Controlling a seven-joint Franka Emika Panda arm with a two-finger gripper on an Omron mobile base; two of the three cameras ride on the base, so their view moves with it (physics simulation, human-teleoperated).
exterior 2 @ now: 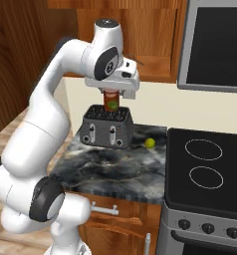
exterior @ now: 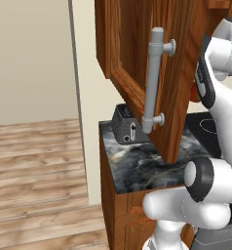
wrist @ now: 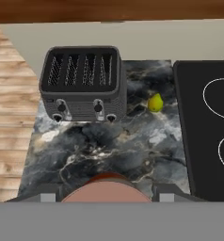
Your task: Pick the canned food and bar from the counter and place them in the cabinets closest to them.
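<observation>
Held the canned food (exterior 2: 111,102) upright between the fingers of the gripper (exterior 2: 111,105), closed on its sides, raised well above the counter (exterior 2: 115,169) and hanging in front of the toaster (exterior 2: 107,128); in the hand view showed only as a reddish rounded rim (wrist: 107,181) at the bottom, between the two finger tips. Kept its long axis vertical, in line with the hand pointing down. Stood just below and in front of the cabinets (exterior 2: 135,35), so judged the coming move as up and toward the wall, with the opened door (exterior: 152,73) and its grey bar handle (exterior: 153,78) swung out on the left side. Counted one can, one toaster, one small green fruit (wrist: 155,102) on the stone beside the toaster, one arm, two rings on the stove top (exterior 2: 205,164). Could not find the bar on the visible stretch of counter.
</observation>
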